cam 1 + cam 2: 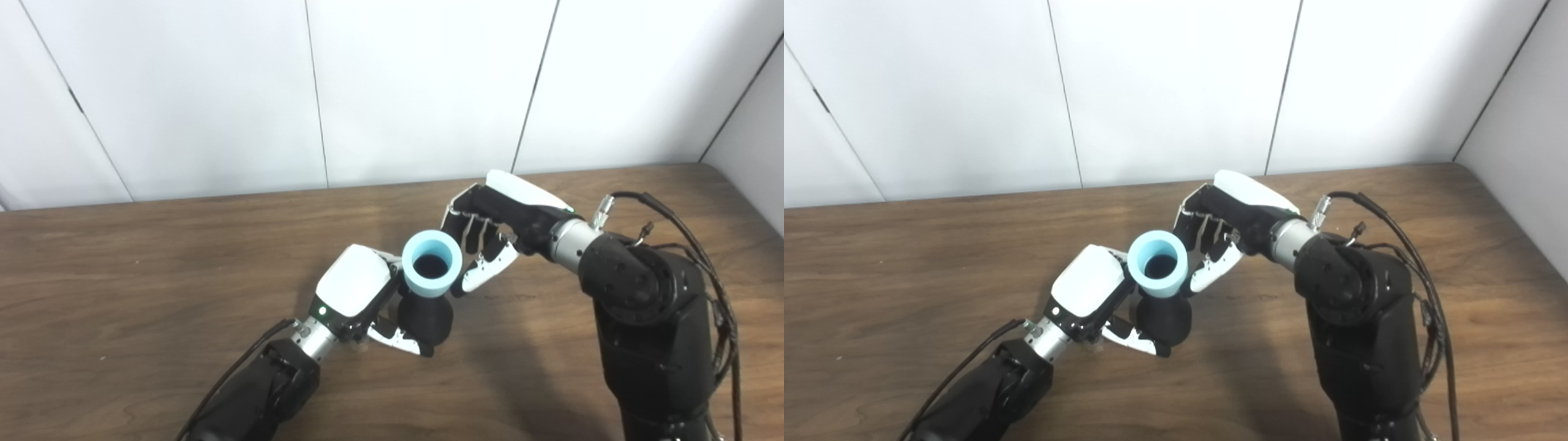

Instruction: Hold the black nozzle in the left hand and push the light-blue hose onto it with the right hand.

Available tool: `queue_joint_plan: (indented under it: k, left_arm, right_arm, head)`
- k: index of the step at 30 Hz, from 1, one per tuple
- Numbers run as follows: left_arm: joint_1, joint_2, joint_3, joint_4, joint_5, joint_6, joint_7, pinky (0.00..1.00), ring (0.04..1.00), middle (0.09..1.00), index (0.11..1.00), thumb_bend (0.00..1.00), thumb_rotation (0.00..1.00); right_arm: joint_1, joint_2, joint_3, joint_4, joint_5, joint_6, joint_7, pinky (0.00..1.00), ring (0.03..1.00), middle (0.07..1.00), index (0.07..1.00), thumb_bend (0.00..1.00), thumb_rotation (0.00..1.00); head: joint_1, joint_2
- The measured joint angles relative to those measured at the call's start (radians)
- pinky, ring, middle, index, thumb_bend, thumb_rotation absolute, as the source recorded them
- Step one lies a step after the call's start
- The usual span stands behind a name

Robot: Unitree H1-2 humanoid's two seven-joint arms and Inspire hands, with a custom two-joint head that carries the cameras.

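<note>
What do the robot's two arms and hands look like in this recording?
Both arms are black with silver metal wrists. Each hand, left hand and right hand, has a glossy white back shell and black-and-white fingers. A green light glows near the left wrist. Loose black cables run along the right arm.

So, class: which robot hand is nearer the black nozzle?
Left. The left robot hand grips the black nozzle; the right robot hand hovers beyond, beside the light-blue hose.

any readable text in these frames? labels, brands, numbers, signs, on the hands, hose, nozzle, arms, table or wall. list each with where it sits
No readable text in either view.
Left hand: plain white shell, only a green light, no lettering.
Right hand: plain white and black, no marking.
Light-blue hose: unmarked.
Black nozzle: unmarked.
Table and wall panels: no label or sign.
</note>
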Motion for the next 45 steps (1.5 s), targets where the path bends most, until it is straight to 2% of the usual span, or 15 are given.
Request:
queue_joint_plan:
  k: [6, 9, 18, 27, 32, 34, 36, 41, 43, 44, 45]
  left_arm:
    - [0.000, 0.000, 0.000, 0.000, 0.000, 0.000, 0.000, 0.27, 0.309, 0.396, 0.518, 0.51, 0.00]
    - [0.000, 0.000, 0.000, 0.000, 0.000, 0.001, 0.000, 0.30, 0.340, 0.405, 0.524, 0.51, 0.00]
    - [0.000, 0.000, 0.000, 0.000, 0.000, 0.001, 0.000, 0.28, 0.321, 0.399, 0.520, 0.51, 0.00]
    - [0.000, 0.000, 0.000, 0.000, 0.000, 0.001, 0.000, 0.27, 0.310, 0.397, 0.517, 0.51, 0.00]
    - [0.000, 0.000, 0.000, 0.000, 0.000, 0.001, 0.000, 0.27, 0.310, 0.396, 0.518, 0.51, 0.00]
    - [0.000, 0.000, 0.000, 0.000, 0.000, 0.001, 0.000, 0.26, 0.307, 0.395, 0.518, 0.51, 0.00]
    - [0.000, 0.000, 0.000, 0.000, 0.000, 0.001, 0.000, 0.27, 0.311, 0.396, 0.518, 0.51, 0.00]
    - [0.000, 0.000, 0.000, 0.000, 0.000, 0.001, 0.000, 0.27, 0.307, 0.395, 0.516, 0.51, 0.00]
    - [0.000, 0.000, 0.000, 0.001, 0.000, 0.001, 0.000, 0.27, 0.307, 0.394, 0.515, 0.51, 0.00]
    - [0.000, 0.000, 0.000, 0.001, 0.000, 0.001, 0.000, 0.27, 0.309, 0.395, 0.516, 0.51, 0.00]
    - [0.000, 0.000, 0.000, 0.001, 0.000, 0.001, 0.000, 0.27, 0.309, 0.396, 0.516, 0.51, 0.00]
  right_arm:
    - [0.000, 0.000, -0.006, 0.012, -0.010, 0.000, 0.001, 0.33, 0.438, 0.519, 0.463, 0.53, 0.00]
    - [0.000, -0.001, -0.010, 0.033, -0.019, 0.001, 0.001, 0.33, 0.422, 0.511, 0.466, 0.53, 0.00]
    - [0.000, -0.003, -0.010, 0.045, -0.020, 0.001, 0.001, 0.33, 0.428, 0.514, 0.465, 0.53, 0.00]
    - [0.000, -0.002, -0.012, 0.058, -0.039, 0.001, 0.001, 0.39, 0.491, 0.537, 0.457, 0.52, 0.00]
    - [0.000, -0.004, -0.014, 0.065, -0.044, 0.001, 0.001, 0.38, 0.490, 0.539, 0.457, 0.52, 0.00]
    - [0.000, -0.006, -0.018, 0.071, -0.046, 0.001, 0.002, 0.43, 0.497, 0.533, 0.450, 0.52, 0.00]
    - [-0.001, -0.024, -0.017, 0.084, -0.043, 0.001, 0.003, 0.50, 0.534, 0.504, 0.469, 0.53, 0.00]
    - [-0.011, -0.119, -0.014, 0.127, -0.041, 0.001, 0.003, 0.58, 0.620, 0.493, 0.483, 0.53, 0.00]
    - [-0.018, -0.159, -0.014, 0.150, -0.041, 0.001, 0.003, 0.63, 0.665, 0.632, 0.488, 0.52, 0.10]
    - [-0.020, -0.178, -0.013, 0.160, -0.040, 0.001, 0.003, 0.57, 0.627, 0.626, 0.489, 0.52, 0.11]
    - [-0.022, -0.196, -0.008, 0.171, -0.041, 0.001, 0.003, 0.43, 0.532, 0.584, 0.492, 0.52, 0.12]
  head:
    - [0.002, 0.000]
    - [0.002, 0.002]
    - [0.003, 0.002]
    - [0.002, 0.005]
    - [0.002, 0.003]
    - [-0.002, 0.002]
    - [0.000, 0.000]
    - [-0.003, -0.005]
    - [-0.005, -0.006]
    - [-0.005, -0.006]
    - [-0.002, -0.005]
